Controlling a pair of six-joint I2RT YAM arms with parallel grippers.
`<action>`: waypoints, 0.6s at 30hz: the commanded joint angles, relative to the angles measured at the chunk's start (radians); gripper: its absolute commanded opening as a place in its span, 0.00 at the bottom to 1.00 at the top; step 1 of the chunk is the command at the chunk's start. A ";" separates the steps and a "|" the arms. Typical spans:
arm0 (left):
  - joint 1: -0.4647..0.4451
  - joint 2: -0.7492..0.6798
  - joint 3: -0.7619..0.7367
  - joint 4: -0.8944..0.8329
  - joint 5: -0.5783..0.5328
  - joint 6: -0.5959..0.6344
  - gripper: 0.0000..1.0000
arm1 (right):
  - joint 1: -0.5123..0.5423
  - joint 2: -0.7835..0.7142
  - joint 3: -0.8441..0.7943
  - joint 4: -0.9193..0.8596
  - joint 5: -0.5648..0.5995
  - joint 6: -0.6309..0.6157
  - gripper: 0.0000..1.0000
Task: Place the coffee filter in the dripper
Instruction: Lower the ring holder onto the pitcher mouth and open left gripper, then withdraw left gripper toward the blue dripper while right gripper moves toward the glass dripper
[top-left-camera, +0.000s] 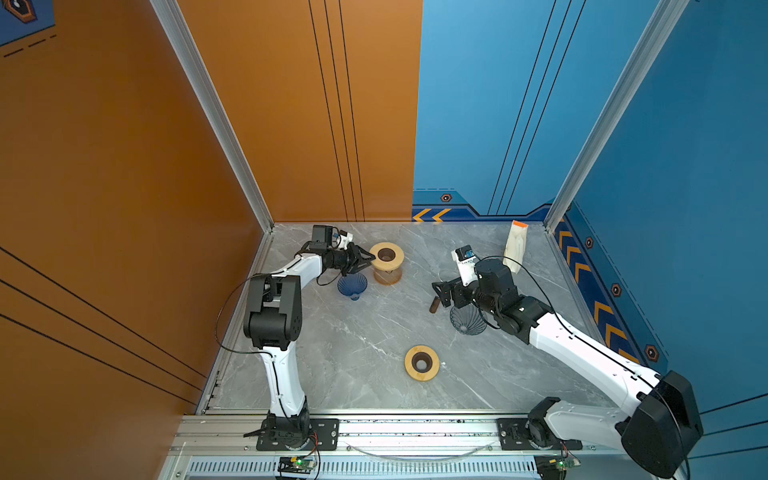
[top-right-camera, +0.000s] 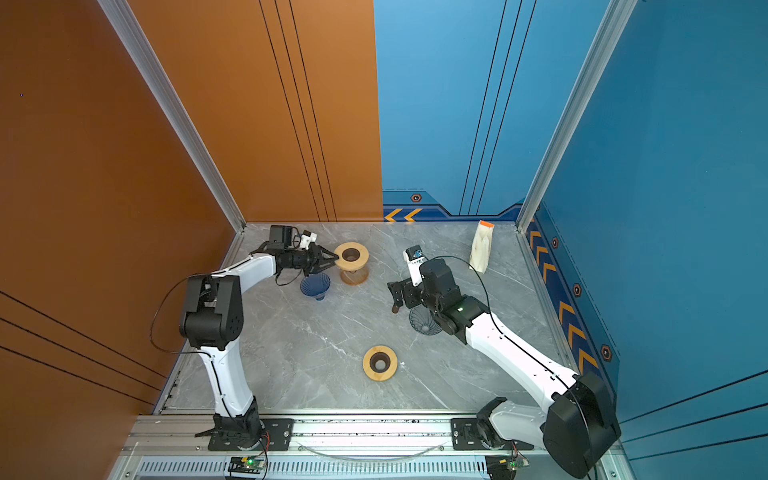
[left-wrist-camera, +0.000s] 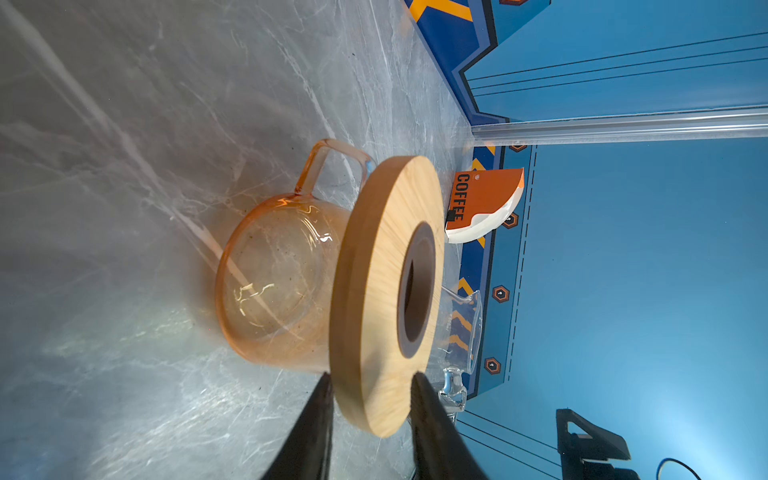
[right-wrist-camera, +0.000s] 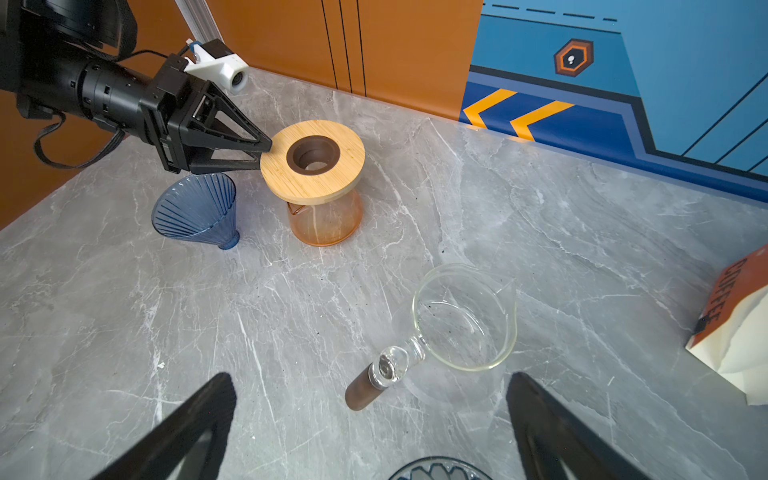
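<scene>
Left pincer (right-wrist-camera: 266, 151) straddles the round bamboo ring (right-wrist-camera: 328, 183) atop the amber glass carafe (right-wrist-camera: 326, 224), grip unclear. Right pincer (right-wrist-camera: 372, 380) gapes wide. The orange-and-white coffee filter pack (top-left-camera: 515, 245) stands well right of the carafe, the blue ribbed cone dripper (top-left-camera: 352, 286) just beside it.

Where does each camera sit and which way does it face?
Top views: high above, facing down on the table; left arm and right arm show.
Left wrist: on left arm, facing across at the ring on the amber jug; left tool shows.
Right wrist: on right arm, facing down at the glass jug; right tool and left tool show.
Both wrist views share ring, coffee bag.
</scene>
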 joint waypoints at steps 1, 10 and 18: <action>0.017 -0.045 -0.007 -0.024 -0.010 0.030 0.33 | 0.005 -0.027 0.003 -0.019 0.024 -0.011 1.00; 0.021 -0.086 0.017 -0.085 -0.037 0.065 0.39 | 0.008 -0.027 0.008 -0.019 0.023 -0.018 0.99; 0.017 -0.189 0.018 -0.078 -0.081 0.089 0.57 | 0.009 -0.024 0.050 -0.032 -0.004 -0.020 1.00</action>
